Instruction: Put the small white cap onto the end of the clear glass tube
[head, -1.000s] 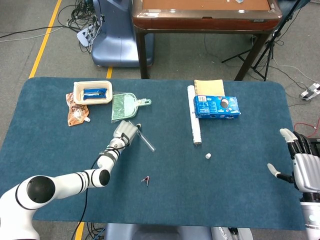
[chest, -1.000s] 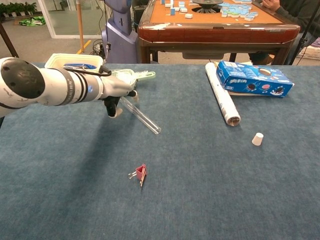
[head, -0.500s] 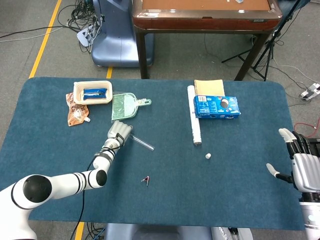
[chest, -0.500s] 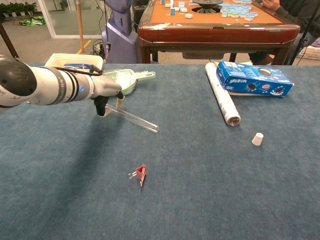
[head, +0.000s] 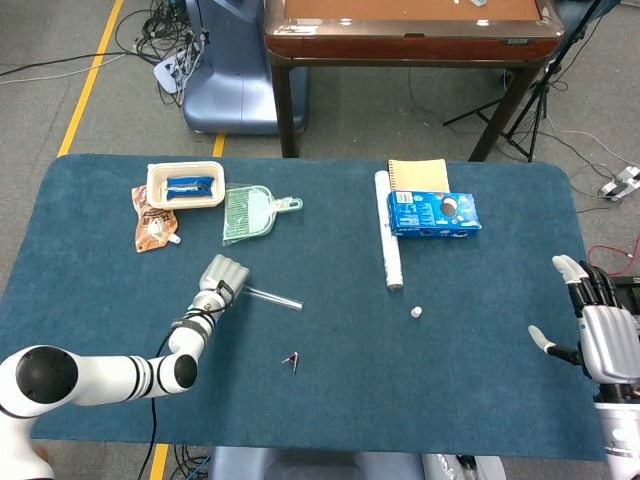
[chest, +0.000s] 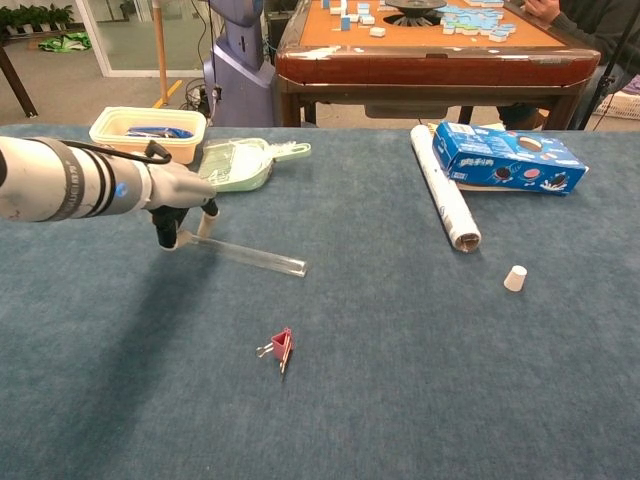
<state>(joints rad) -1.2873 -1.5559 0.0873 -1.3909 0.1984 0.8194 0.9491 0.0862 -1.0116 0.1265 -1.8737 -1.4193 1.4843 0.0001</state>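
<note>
Broadly, a blue-carpeted table (head: 330, 400) fills both views, standing on a grey floor with a yellow line (head: 95, 70) and loose cables, and a wooden table (head: 410, 30) stands behind it. Across its far side lie a blue snack box (head: 433, 212) whose print is too small to read, a tan notebook (head: 418, 174), a white roll (head: 388, 230), a green dustpan (head: 250, 212), a cream tray (head: 185, 185) holding a blue packet, and a brown sachet (head: 150, 228). The left hand (chest: 182, 200) is down at the cloth with its fingers closed around one end of the clear glass tube (chest: 250, 256), which slants down toward the middle of the table. The right hand (head: 600, 335) sits at the table's right edge, fingers spread and holding nothing. A small red clip (chest: 281, 347) lies near the front. The small white cap (chest: 515, 278) stands alone on the cloth, just below the roll's near end and well apart from the tube
</note>
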